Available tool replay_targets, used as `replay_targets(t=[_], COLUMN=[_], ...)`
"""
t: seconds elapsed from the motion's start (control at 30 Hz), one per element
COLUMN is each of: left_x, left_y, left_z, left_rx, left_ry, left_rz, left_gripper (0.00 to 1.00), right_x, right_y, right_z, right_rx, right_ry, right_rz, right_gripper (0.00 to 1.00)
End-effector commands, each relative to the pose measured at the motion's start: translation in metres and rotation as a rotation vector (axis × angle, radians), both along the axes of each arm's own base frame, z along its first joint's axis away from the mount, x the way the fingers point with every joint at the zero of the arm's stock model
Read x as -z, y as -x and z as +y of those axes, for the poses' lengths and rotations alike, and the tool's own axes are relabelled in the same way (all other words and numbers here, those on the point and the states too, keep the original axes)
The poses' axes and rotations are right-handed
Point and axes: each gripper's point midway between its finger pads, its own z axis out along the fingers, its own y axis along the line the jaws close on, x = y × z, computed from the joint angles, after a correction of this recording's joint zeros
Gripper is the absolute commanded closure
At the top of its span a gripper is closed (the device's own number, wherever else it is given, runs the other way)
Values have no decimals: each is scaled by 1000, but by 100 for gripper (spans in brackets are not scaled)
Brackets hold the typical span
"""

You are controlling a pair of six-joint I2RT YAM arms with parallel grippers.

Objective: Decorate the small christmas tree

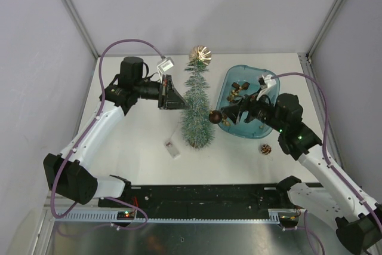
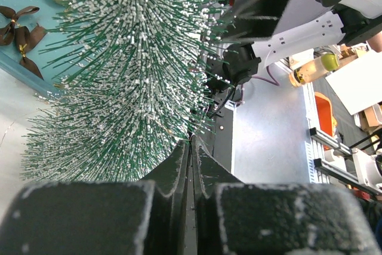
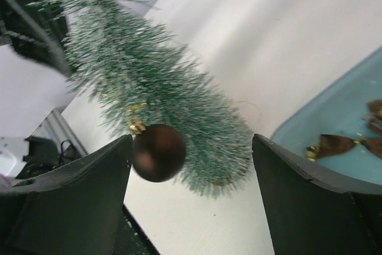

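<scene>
The small christmas tree [image 1: 197, 108] is a frosted-green bristly cone in the middle of the table, with a gold ornament [image 1: 200, 55] at its narrow far end. My left gripper [image 1: 178, 97] is shut, its tips [image 2: 191, 140] pressed into the bristles on the tree's [image 2: 131, 70] left side; whether they pinch any bristles I cannot tell. A brown ball [image 3: 158, 152] with a gold cap hangs at the tree's [image 3: 155, 82] lower bristles. My right gripper [image 3: 192, 147] stands wide open around it, the ball close to one finger [image 3: 89, 183]. The ball [image 1: 213, 116] sits at the tree's right side.
A blue tray [image 1: 230, 126] right of the tree holds brown bows [image 1: 239, 88] and small gold ornaments. A pine cone [image 1: 265, 148] lies on the table in front of the tray. A small clear piece [image 1: 172, 148] lies left of the tree's wide end.
</scene>
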Motion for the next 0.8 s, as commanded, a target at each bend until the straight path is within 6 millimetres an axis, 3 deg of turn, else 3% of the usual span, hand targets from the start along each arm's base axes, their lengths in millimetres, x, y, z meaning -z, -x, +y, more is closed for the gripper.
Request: replay_targets(t=[0.0, 0.3, 0.77], left_x=[-21, -26, -29], left_y=[5, 12, 20], left_z=[-2, 0, 3], left_rx=[23, 31, 37], left_ry=[30, 31, 34], left_rz=[-51, -51, -55], left_gripper=[90, 57, 48], right_x=[-23, -2, 58], right_y=[-15, -43, -81], right_z=[-29, -61, -85], right_rx=[122, 306, 486], right_ry=[8, 68, 197], right_rz=[-48, 11, 166], right_gripper=[15, 15, 16])
